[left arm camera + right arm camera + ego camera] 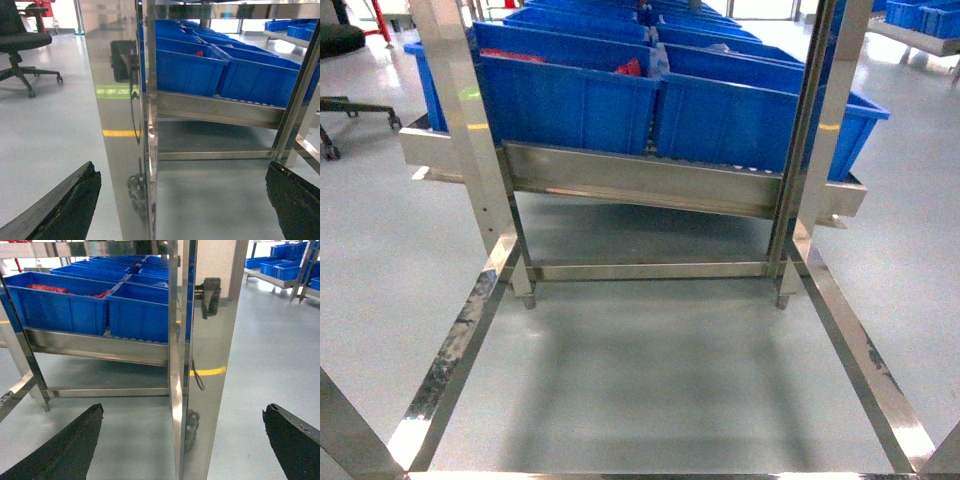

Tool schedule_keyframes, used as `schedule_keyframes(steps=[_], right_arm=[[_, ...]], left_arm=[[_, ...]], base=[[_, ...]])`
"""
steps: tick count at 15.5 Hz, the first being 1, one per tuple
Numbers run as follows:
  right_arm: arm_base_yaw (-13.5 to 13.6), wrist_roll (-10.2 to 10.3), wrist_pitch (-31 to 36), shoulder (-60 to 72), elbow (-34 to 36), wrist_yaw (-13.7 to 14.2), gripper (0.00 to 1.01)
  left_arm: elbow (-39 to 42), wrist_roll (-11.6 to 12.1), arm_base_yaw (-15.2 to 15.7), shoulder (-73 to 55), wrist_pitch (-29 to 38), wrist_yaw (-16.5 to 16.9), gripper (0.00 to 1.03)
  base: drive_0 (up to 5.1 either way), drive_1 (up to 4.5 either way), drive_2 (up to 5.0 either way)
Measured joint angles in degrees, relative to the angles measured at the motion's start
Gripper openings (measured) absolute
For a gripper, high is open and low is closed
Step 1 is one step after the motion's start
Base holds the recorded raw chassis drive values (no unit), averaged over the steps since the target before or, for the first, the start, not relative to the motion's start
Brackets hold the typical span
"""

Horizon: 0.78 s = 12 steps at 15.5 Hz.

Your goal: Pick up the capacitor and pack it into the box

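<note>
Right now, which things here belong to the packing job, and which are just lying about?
Job: left gripper, right gripper, both open; perhaps red parts in blue bins. No box visible.
Lying about: steel rack, office chair.

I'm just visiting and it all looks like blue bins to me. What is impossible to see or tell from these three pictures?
- Bin contents: in the head view, the blue bins show only walls and a sliver of red stuff; what it is cannot be told.
- The pink box and the capacitors: in no view.
- Left claw: only two dark fingers at the bottom corners, cut off by the edge.
- Right claw: the same.
- Steel post: hides the left of the rack.
</note>
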<state>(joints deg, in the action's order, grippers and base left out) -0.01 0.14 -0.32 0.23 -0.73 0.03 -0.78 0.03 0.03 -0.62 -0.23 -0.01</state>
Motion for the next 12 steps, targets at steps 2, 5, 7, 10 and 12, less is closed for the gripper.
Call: schedule_keyframes(steps=[2, 5, 7, 10, 12], right_arm=[[0.0, 0.0, 0.0, 0.0, 0.0, 0.0, 0.98], [0.0, 0.0, 0.0, 0.0, 0.0, 0.0, 0.98], [0.0, 0.0, 0.0, 0.0, 0.0, 0.0, 0.98], [0.0, 0.0, 0.0, 0.0, 0.0, 0.0, 0.98], [0.0, 0.0, 0.0, 0.0, 0.0, 0.0, 0.98]], left_arm=[[0.0, 0.0, 0.0, 0.0, 0.0, 0.0, 0.98], [0.0, 0.0, 0.0, 0.0, 0.0, 0.0, 0.98], [0.0, 0.0, 0.0, 0.0, 0.0, 0.0, 0.98], [0.0, 0.0, 0.0, 0.0, 0.0, 0.0, 0.98], [0.0, 0.0, 0.0, 0.0, 0.0, 0.0, 0.98]], base=[[0.0, 0.00, 0.0], [0.0, 0.00, 0.0], [0.0, 0.00, 0.0], [0.0, 0.00, 0.0], [0.0, 0.00, 0.0]])
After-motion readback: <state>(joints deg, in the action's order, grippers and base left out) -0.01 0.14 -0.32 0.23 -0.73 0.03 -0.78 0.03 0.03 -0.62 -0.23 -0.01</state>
